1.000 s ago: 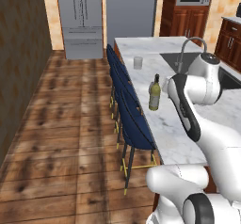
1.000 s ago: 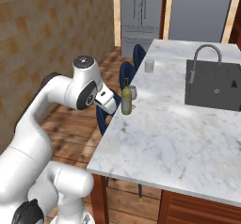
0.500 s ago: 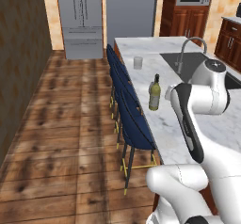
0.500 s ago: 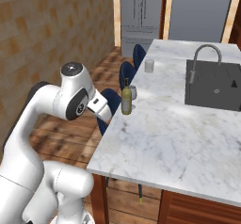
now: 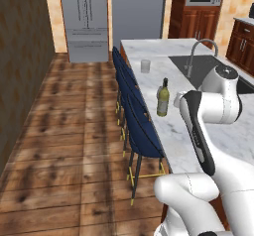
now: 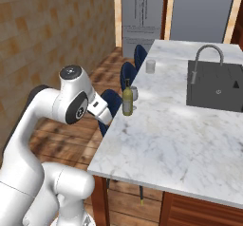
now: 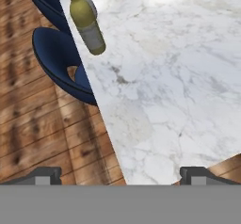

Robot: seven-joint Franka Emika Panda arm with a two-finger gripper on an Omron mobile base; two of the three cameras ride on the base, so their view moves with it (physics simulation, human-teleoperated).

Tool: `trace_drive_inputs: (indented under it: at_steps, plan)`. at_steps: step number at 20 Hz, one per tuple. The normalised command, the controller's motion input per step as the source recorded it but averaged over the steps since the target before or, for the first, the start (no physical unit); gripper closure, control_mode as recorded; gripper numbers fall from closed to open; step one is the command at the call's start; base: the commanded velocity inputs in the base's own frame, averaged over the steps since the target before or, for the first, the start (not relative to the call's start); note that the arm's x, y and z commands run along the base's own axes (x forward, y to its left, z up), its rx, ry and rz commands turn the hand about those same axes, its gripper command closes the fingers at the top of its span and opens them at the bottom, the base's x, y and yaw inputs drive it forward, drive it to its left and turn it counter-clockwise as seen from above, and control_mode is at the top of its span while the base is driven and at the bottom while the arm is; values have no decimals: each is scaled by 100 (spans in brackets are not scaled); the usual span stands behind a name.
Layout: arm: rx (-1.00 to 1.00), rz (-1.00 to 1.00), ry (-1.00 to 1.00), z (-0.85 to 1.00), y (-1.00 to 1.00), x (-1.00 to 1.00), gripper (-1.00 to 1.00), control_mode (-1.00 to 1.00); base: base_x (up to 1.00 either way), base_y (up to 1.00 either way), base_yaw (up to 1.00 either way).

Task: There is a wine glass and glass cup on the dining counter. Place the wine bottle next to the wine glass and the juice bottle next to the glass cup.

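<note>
The olive-green wine bottle point(image 5: 162, 99) point(image 6: 127, 99) point(image 7: 87, 23) stands upright near the stool-side edge of the dining counter point(image 5: 167, 127) point(image 6: 166, 139) point(image 7: 164, 77). Right beside it is the wine glass point(image 6: 135, 94) point(image 7: 91, 3). The glass cup point(image 5: 145, 66) point(image 6: 150, 66) sits farther along the same edge. My gripper point(image 7: 120, 175) is open and holds nothing; it hovers over the counter's edge, well short of the bottle. The juice bottle is out of view.
Blue stools point(image 5: 141, 126) point(image 6: 113, 99) point(image 7: 61, 53) line the counter's side above the wood floor. A dark sink point(image 5: 196, 65) point(image 6: 216, 85) with a curved tap point(image 6: 207, 59) is set into the marble. A steel fridge point(image 5: 87, 19) stands at the far wall.
The gripper has drawn back from the wine bottle toward the stool side, and the arm's top joint has dipped. The bottle stays standing by the wine glass.
</note>
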Motion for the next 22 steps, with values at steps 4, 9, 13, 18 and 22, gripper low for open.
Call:
trace_drive_inputs:
  at_steps: [4,9,13,18,22]
  plan:
    - [0,0,0,0,0,0,-100,-100,0,0,0]
    - [0,0,0,0,0,0,-100,100,0,0,0]
    - [0,0,0,0,0,0,-100,100,-43,0,-2]
    - [0,0,0,0,0,0,-100,100,-75,0,-7]
    - [0,0,0,0,0,0,-100,100,-81,-1,-6]
